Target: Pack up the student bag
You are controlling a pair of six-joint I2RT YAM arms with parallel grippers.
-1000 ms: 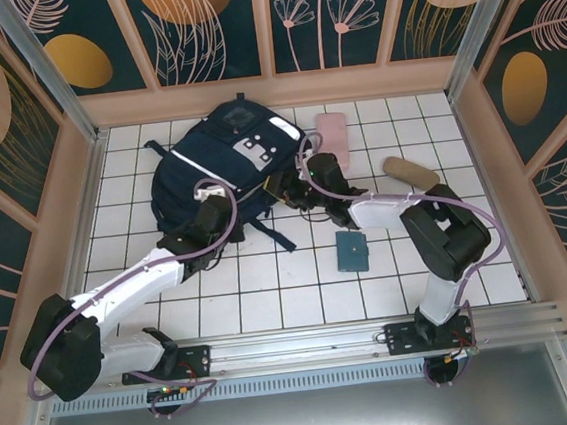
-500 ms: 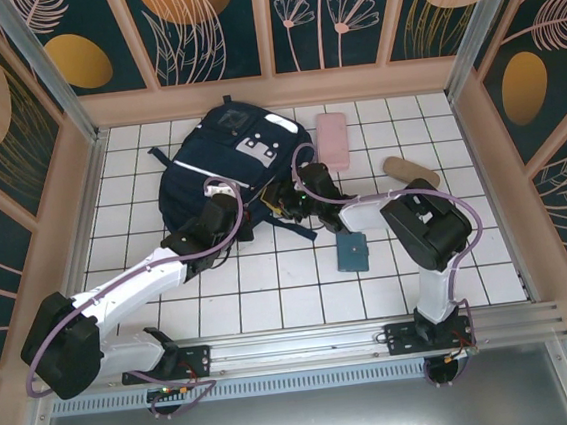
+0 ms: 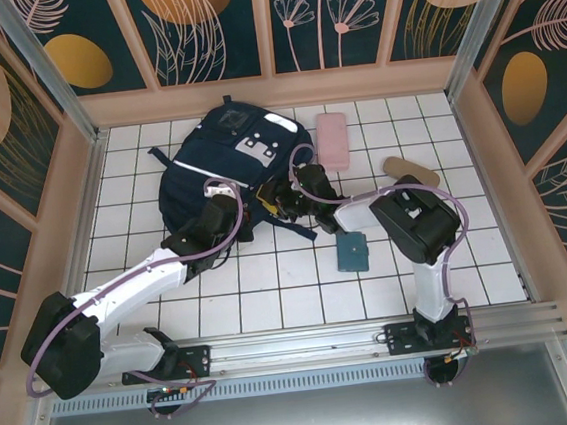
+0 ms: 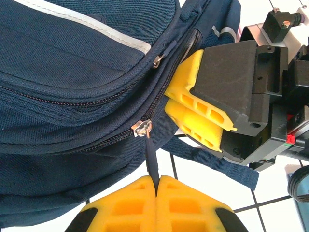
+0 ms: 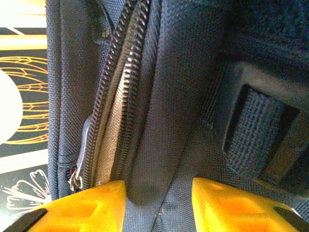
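From up top I see the student bag (image 3: 221, 163) lying flat at about 11 o'clock on the white tiled table (image 3: 271, 294). My left claw (image 4: 157, 180) sits at the bag's 6 o'clock edge, its yellow fingers pressed together on the dark zipper pull (image 4: 152, 159). My right claw (image 5: 159, 186) is at the bag's 4 o'clock corner, part open around a fold of its navy fabric beside a zipper track. A pink case (image 3: 332, 138) lies at the bag's 3 o'clock and a teal wallet (image 3: 352, 251) towards 5 o'clock.
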